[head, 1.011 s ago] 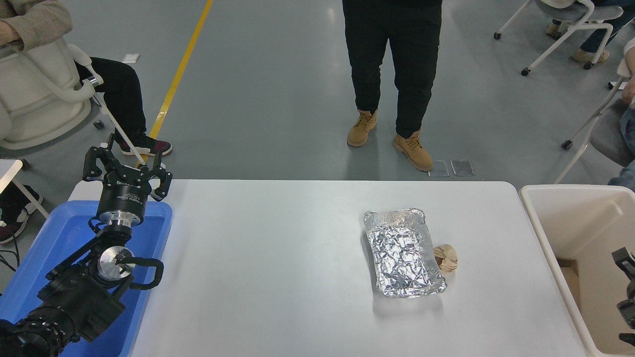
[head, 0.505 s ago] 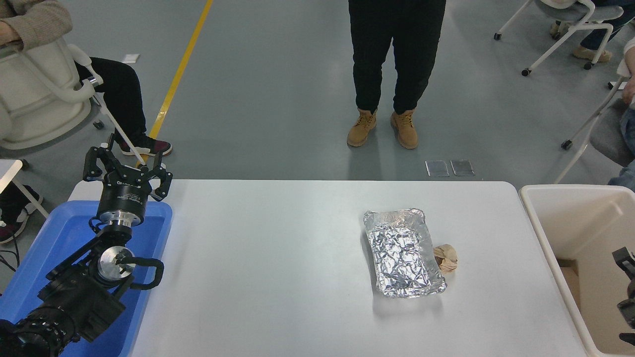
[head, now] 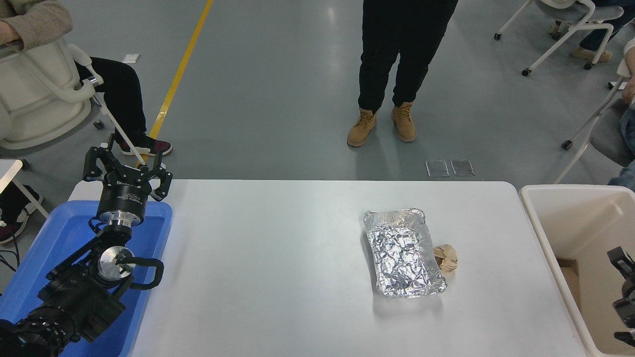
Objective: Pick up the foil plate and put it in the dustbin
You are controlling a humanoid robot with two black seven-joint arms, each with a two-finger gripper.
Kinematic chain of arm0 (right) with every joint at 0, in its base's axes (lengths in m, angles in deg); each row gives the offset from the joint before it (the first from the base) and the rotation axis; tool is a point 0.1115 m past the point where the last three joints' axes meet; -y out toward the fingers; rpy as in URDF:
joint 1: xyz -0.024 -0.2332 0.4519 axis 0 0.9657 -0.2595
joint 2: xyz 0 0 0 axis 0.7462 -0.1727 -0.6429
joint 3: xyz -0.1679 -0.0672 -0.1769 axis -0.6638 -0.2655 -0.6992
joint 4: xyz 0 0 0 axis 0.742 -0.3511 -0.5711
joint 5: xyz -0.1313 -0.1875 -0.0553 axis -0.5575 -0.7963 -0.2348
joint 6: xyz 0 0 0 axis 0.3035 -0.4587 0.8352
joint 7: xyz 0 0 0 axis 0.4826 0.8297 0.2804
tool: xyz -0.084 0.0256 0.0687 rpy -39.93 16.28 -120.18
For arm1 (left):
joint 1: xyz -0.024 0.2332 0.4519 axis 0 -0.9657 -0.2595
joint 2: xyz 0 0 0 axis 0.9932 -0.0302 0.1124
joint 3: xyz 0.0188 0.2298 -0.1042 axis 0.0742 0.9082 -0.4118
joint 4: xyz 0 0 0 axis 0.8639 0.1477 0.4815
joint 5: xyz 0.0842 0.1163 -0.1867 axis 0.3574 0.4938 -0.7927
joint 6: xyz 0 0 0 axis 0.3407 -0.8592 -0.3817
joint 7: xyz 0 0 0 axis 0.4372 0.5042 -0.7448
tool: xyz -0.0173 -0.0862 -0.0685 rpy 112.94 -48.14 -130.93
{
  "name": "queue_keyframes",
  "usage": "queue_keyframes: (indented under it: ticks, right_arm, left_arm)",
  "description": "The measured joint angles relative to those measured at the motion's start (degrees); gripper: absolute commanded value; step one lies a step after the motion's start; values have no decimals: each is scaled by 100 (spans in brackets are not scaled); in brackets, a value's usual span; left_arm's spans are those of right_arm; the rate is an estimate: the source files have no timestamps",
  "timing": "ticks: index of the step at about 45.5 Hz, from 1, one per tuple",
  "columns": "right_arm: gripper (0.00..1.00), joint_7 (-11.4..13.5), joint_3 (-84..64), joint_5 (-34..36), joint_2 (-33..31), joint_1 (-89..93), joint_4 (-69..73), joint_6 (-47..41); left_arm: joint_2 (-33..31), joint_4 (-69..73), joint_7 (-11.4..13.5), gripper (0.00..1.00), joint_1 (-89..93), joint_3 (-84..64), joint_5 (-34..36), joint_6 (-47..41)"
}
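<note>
Nearest the camera, the left arm lay parked at the lower left above a blue tray (head: pixel 30 277), which sat on the table's left end. Its left gripper (head: pixel 126 166) pointed away over the tray's far edge, fingers spread apart and holding nothing. At the lower right edge, only a small black piece of the right arm (head: pixel 624 292) showed, above the inside of the dustbin (head: pixel 555 238); whether the right gripper was open or closed could not be told.

The dustbin stood just off the right end of the white table (head: pixel 278 277), its rim beside the table's edge.

On the right half of the table, the foil plate (head: pixel 403 252) lay flat with its long side running roughly away from the camera, well apart from both arms and clear of the dustbin. A small brown paper ball (head: pixel 446 258) sat against the plate's right rim, touching it or nearly so.

Beyond the table, on the grey floor, a person in dark trousers and tan boots (head: pixel 382 126) stood facing the table. A yellow line (head: pixel 178 74) ran across the floor at the left, beside a seated person (head: pixel 119 94), and chairs stood at the far right.
</note>
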Motion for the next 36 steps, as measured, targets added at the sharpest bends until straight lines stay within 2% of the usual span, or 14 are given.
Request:
queue_keyframes:
  ticks: [18,36]
  right_arm:
    - [100,0,-18,3,-206,-417,153,-54]
    - [100,7,-623,-54,-1374,-2133,1552,-126]
  left_arm:
    - [-2,-3,0,99,0,0,0,0]
    - [2,-5,0,99,2,0,6,0]
